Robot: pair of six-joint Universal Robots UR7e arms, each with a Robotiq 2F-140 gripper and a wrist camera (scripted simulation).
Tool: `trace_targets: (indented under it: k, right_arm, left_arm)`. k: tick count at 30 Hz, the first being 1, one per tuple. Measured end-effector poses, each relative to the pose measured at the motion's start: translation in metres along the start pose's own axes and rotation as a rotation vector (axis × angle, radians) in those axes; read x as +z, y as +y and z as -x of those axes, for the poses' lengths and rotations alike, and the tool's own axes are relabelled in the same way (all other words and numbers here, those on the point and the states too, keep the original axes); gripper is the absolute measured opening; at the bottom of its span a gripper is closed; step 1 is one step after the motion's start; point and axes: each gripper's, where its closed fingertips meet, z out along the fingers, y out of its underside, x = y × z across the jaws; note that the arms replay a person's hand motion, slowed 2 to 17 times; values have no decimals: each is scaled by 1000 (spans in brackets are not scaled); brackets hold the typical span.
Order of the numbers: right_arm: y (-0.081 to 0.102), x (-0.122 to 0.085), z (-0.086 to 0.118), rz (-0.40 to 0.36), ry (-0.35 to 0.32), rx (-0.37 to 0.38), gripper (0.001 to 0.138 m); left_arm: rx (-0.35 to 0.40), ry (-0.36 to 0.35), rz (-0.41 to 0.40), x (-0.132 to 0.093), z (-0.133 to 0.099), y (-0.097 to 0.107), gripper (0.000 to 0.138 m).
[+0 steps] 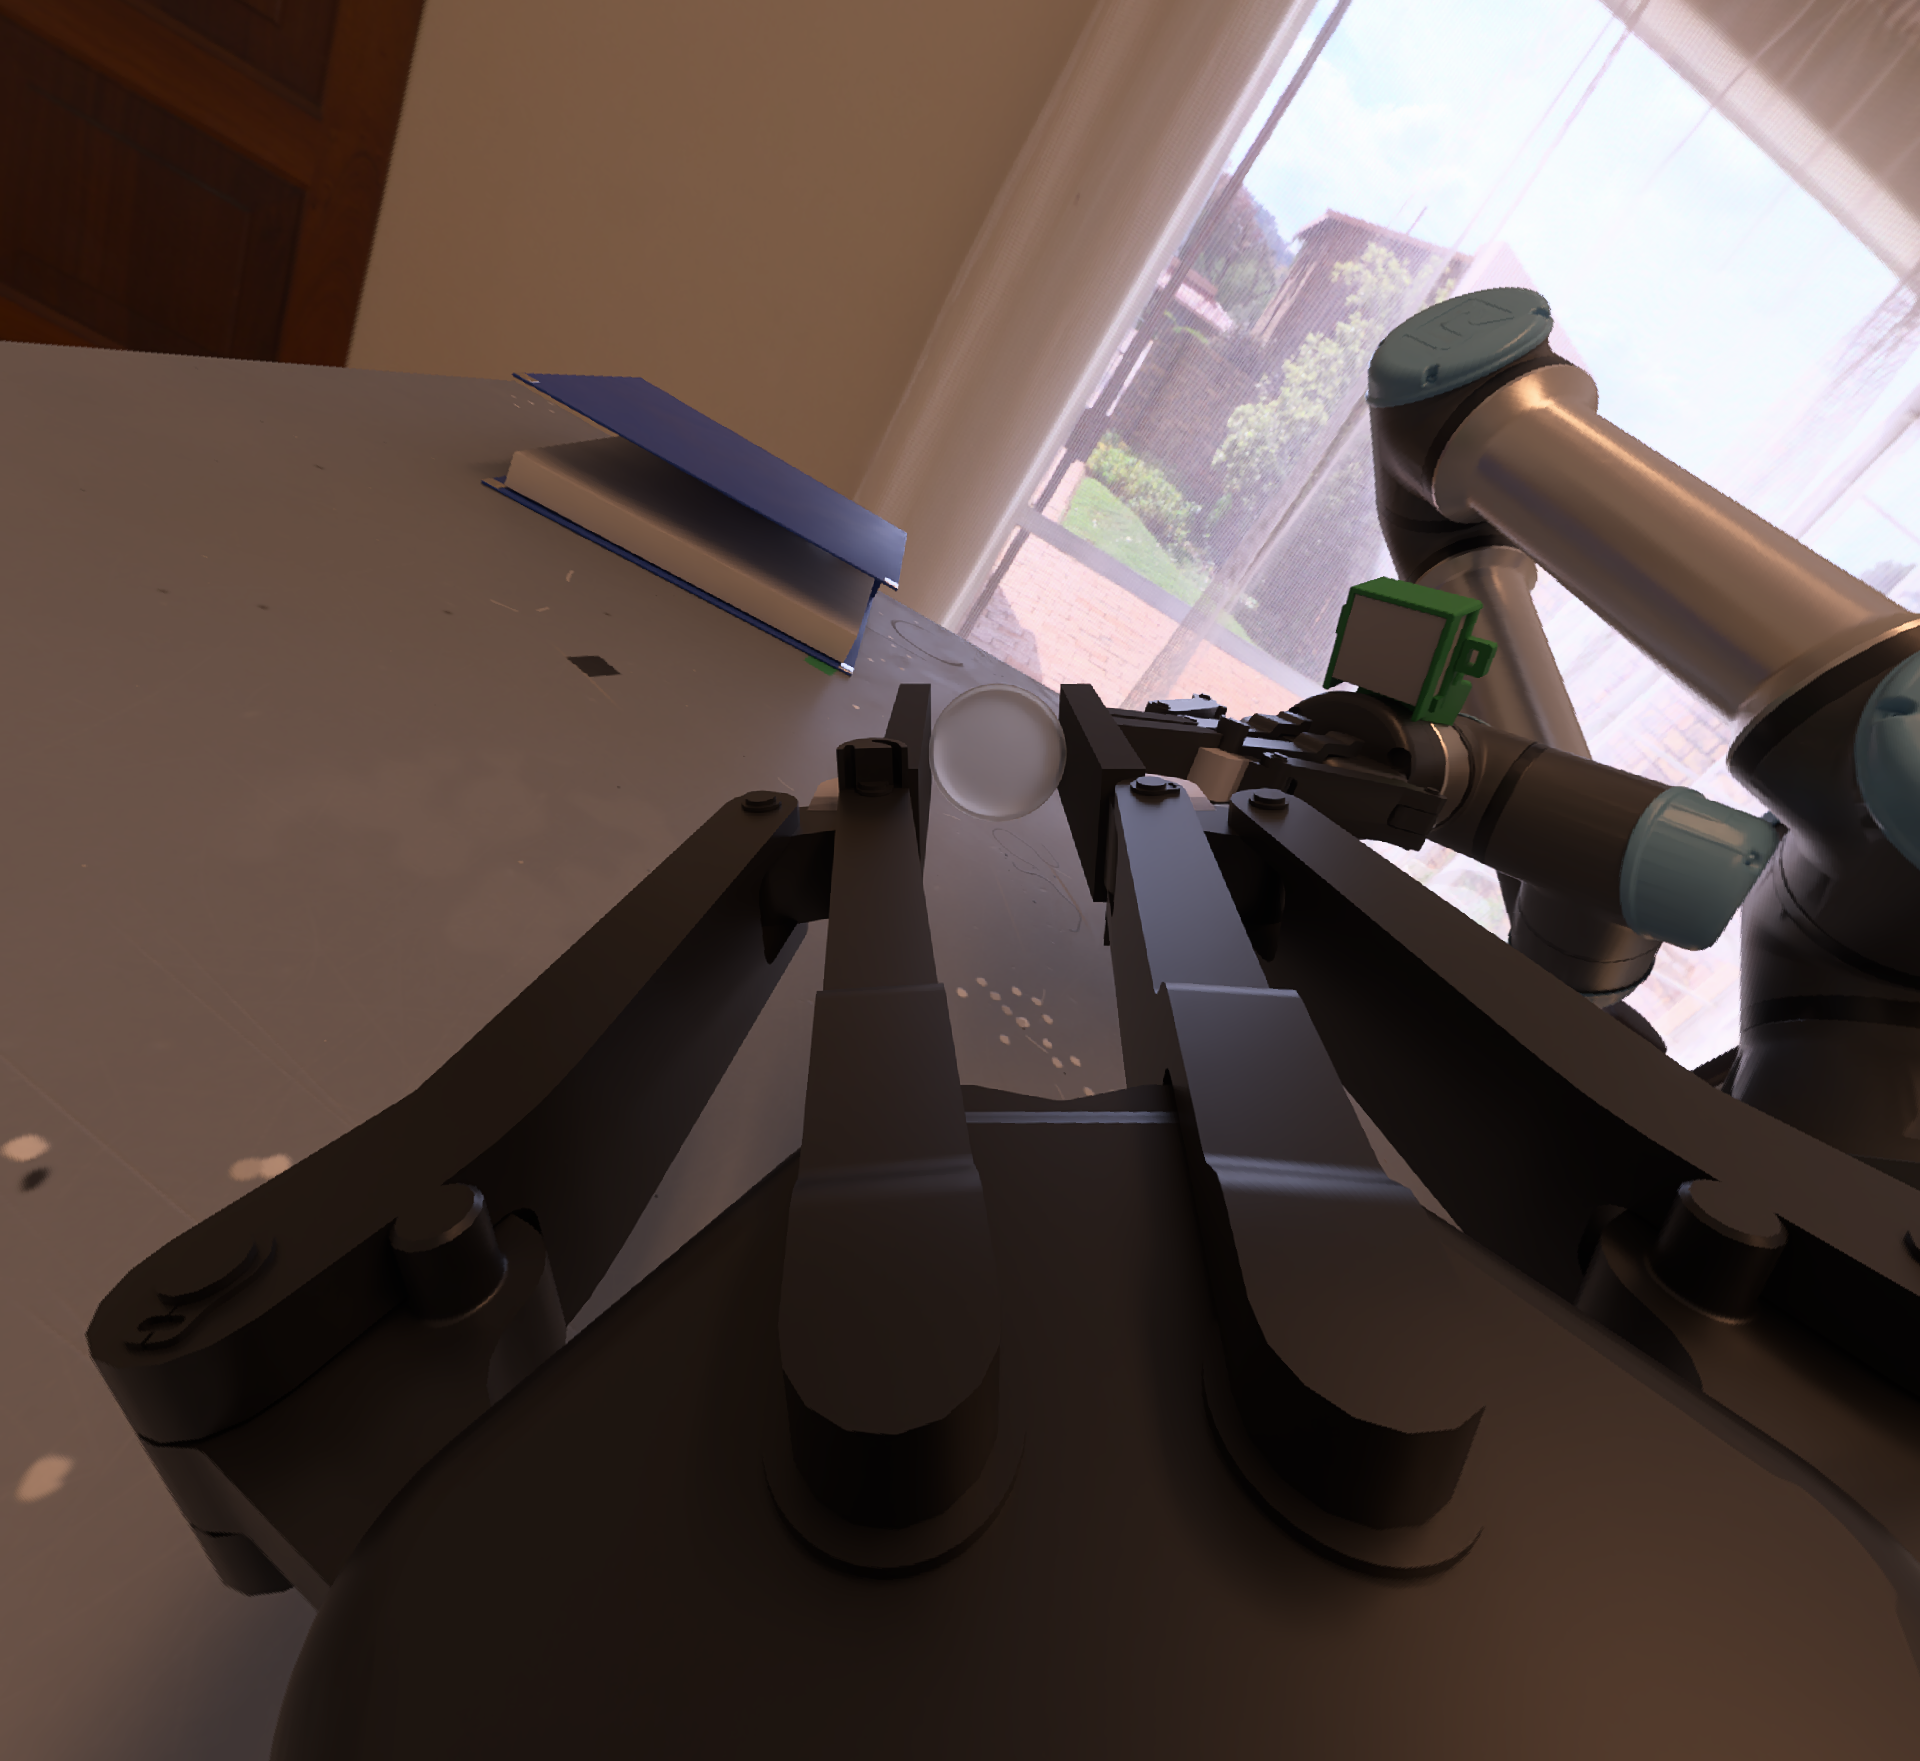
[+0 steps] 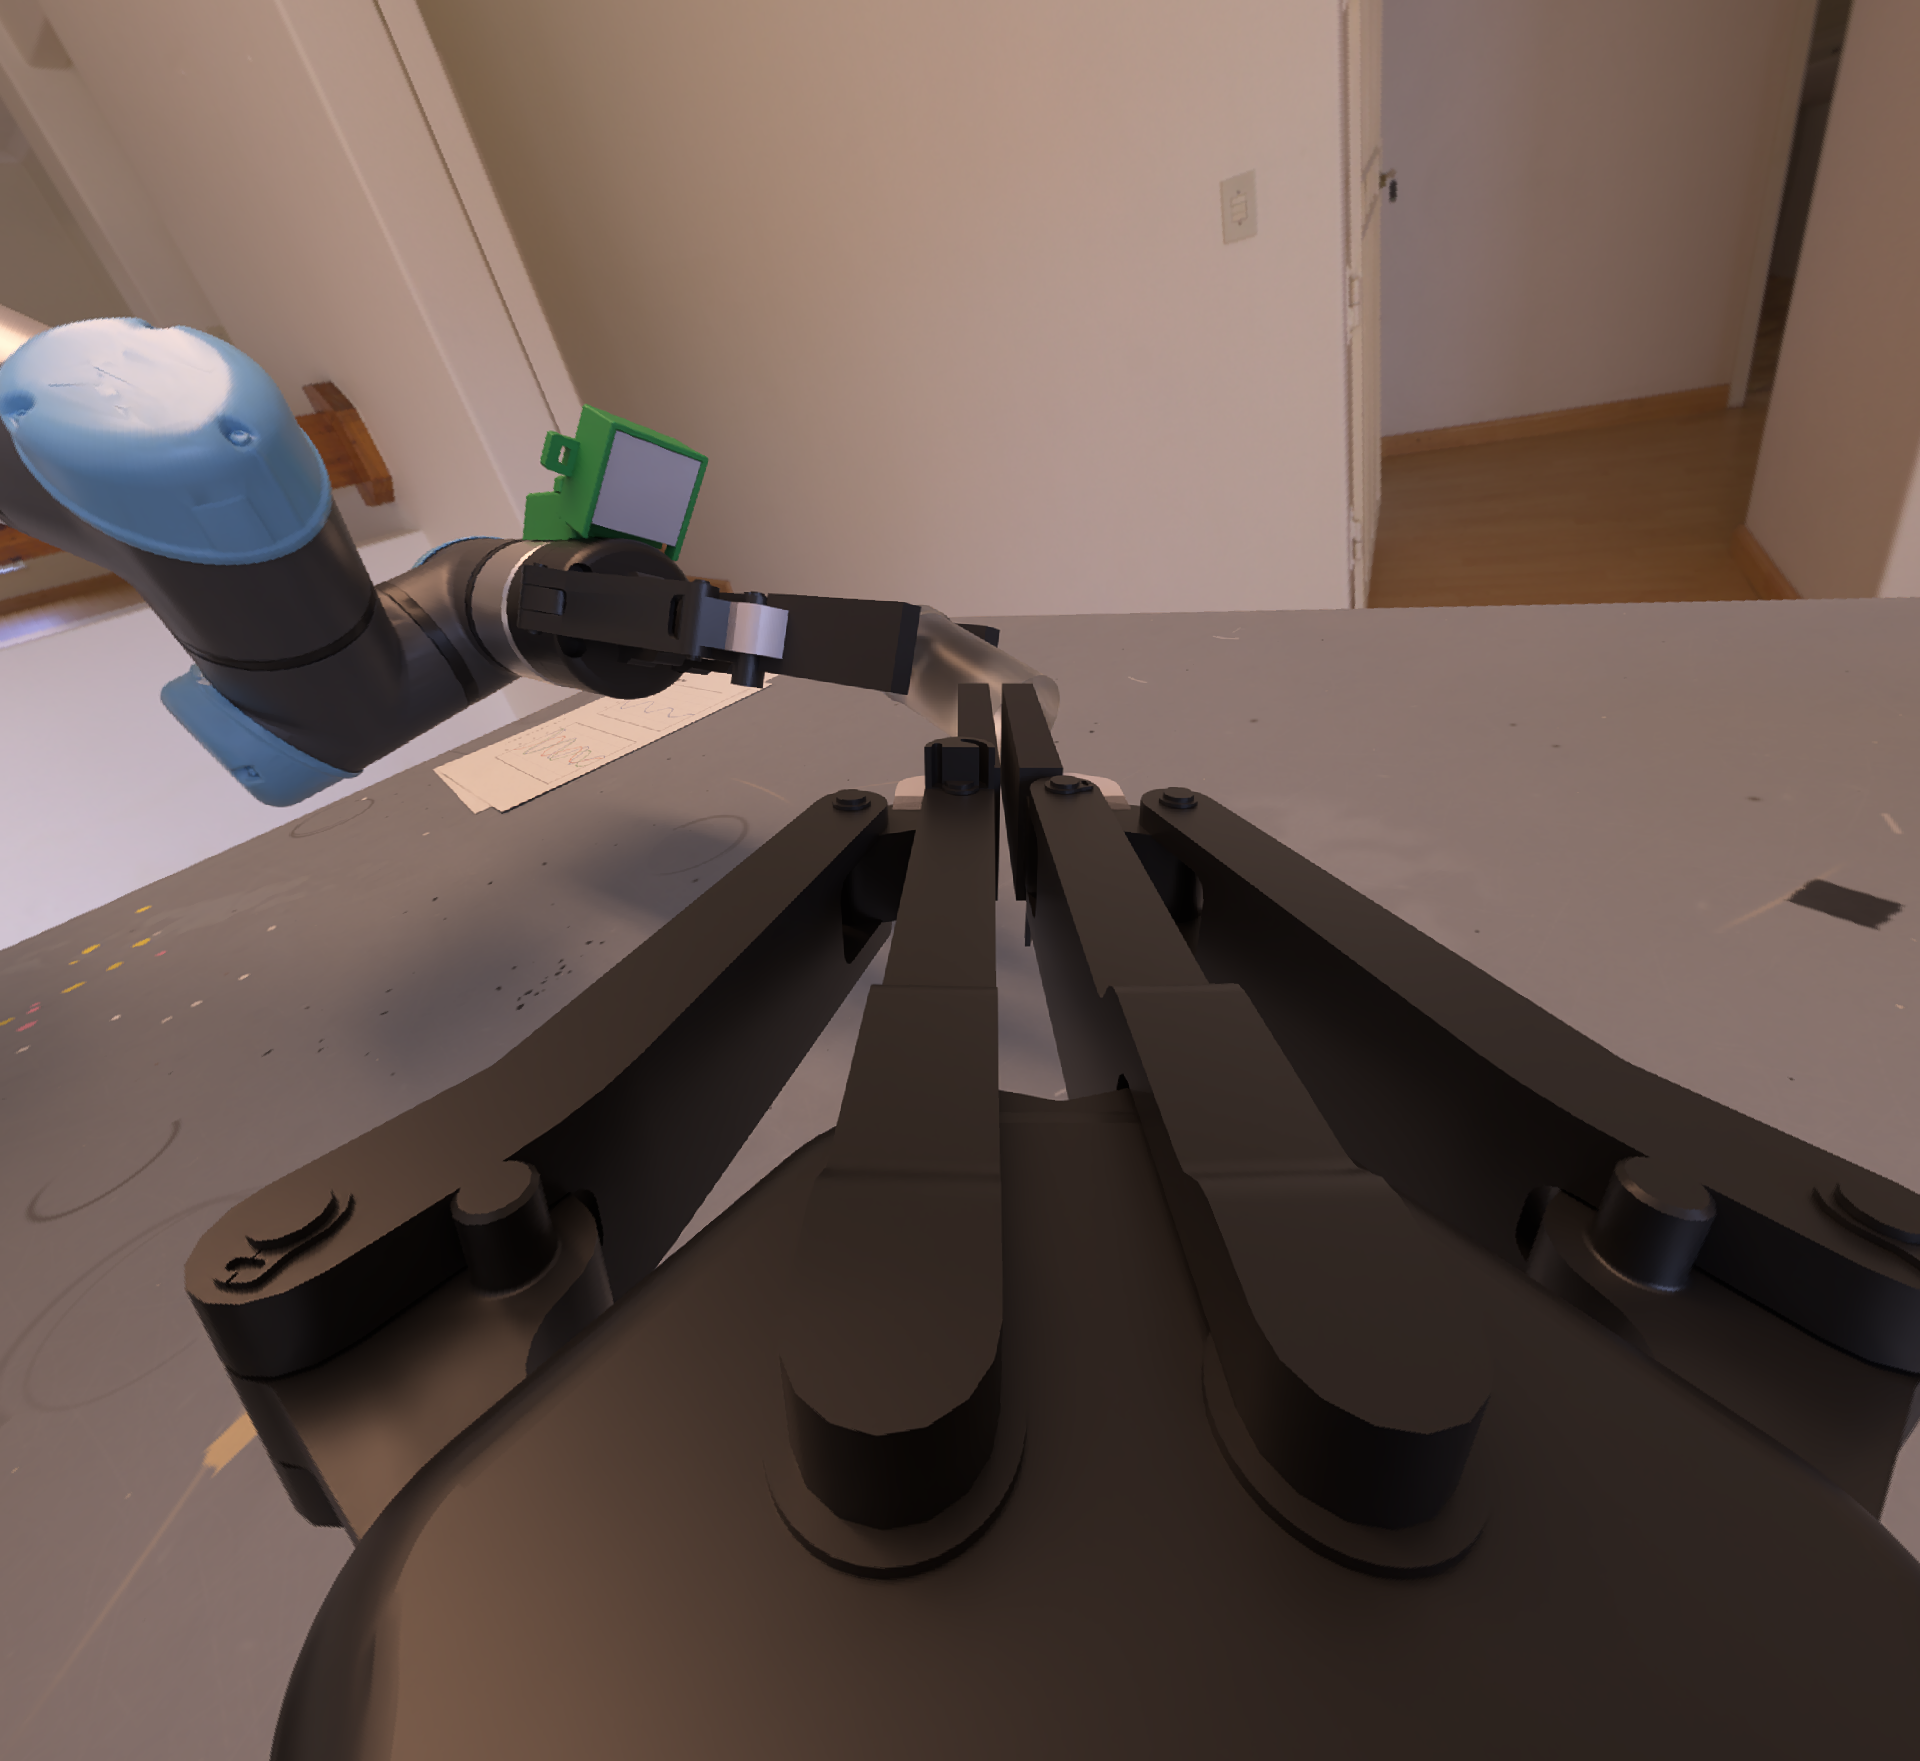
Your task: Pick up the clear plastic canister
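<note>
The clear plastic canister (image 1: 997, 753) sits end-on between the fingertips of my left gripper (image 1: 992, 724), which is shut on it with both pads against its sides. In the right wrist view the canister (image 2: 971, 662) sticks out tilted past the left gripper's finger (image 2: 842, 646), low over the grey table (image 2: 1455, 776). I cannot tell if it touches the table. My right gripper (image 2: 1003, 719) is shut and empty, its tips just in front of the canister's free end. The right gripper also shows in the left wrist view (image 1: 1195, 724), behind my left gripper's right finger.
A blue book (image 1: 707, 506) with its cover partly raised lies on the table (image 1: 312, 776), far left of the canister. A white sheet of paper (image 2: 582, 745) lies under the left arm. A small black patch (image 2: 1844, 903) marks the table on the right. The right arm (image 1: 1558, 506) reaches in from the window side.
</note>
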Motion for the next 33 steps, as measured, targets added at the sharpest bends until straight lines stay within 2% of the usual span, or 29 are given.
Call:
trace_targets:
  k: [33]
  right_arm:
    - [-5,0,12,-29,-54,0,3]
  left_arm:
    - [-143,135,-70,0,-14,-6,33]
